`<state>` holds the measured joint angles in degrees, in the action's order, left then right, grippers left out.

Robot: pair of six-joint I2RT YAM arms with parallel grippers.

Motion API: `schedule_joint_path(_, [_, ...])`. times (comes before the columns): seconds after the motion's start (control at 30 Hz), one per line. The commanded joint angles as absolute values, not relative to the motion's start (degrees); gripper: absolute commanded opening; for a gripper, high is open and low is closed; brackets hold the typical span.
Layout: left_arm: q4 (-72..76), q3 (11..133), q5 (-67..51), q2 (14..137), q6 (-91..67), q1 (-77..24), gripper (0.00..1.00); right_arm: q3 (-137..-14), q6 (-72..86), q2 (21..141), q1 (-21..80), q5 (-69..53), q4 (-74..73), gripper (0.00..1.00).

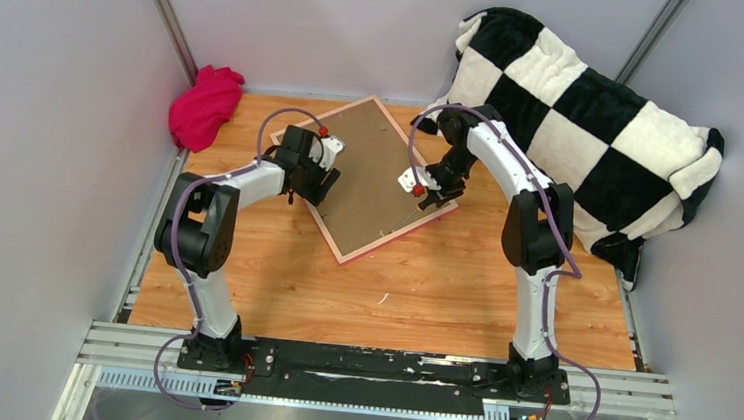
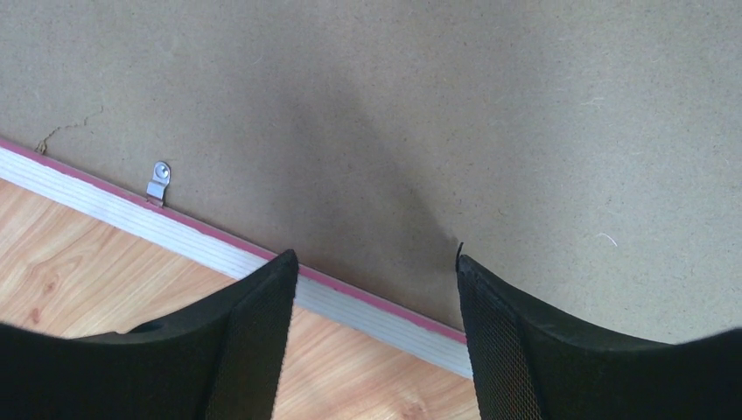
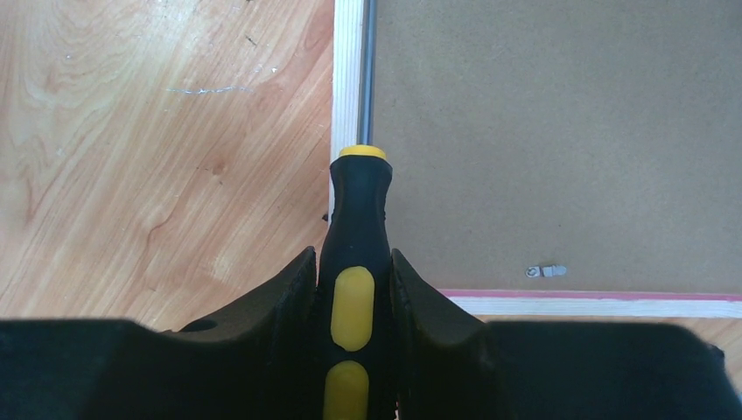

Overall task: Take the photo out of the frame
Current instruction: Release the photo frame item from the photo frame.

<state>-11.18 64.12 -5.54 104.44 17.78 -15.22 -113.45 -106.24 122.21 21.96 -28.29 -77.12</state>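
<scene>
Wooden tabletop [image 1: 441, 296] carries the pink-bordered rectangular frame [image 1: 366, 174] face down at upper centre, photo hidden under its brown board [image 2: 525, 105], so the right gripper [image 3: 353, 262] clamps a black-and-yellow screwdriver [image 3: 359, 192], likely for its metal tabs [image 2: 158, 181], while the left gripper [image 2: 376, 258] gapes wide above.

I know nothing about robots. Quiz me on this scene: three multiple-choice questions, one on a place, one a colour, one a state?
1. Where is the pink cloth? A far left corner; B under the table; C in the jaws.
2. The screwdriver handle is: A blue; B black and yellow; C white.
3. The right jaws are: A wide open; B shut on the screwdriver; C out of sight.
Answers: A, it lies where the walls meet; B, the right wrist view shows it; B, they squeeze its handle.
</scene>
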Motion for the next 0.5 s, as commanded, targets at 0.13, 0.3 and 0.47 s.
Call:
schedule_joint_path(0.13, [-14.07,63.81,-4.54,108.02,18.47,-14.94,0.67,-112.46,-111.22,125.1,20.65,-32.71,-83.51,0.0])
schedule_joint_path(0.3, [-13.98,63.91,-4.42,108.15,18.4,-14.94,0.65,-112.9,-111.46,125.9,20.64,-35.52,-83.29,0.0])
schedule_joint_path(0.47, [-14.34,64.26,-4.49,108.45,18.28,-14.94,0.63,-111.24,-111.41,125.6,21.02,-37.54,-82.78,0.0])
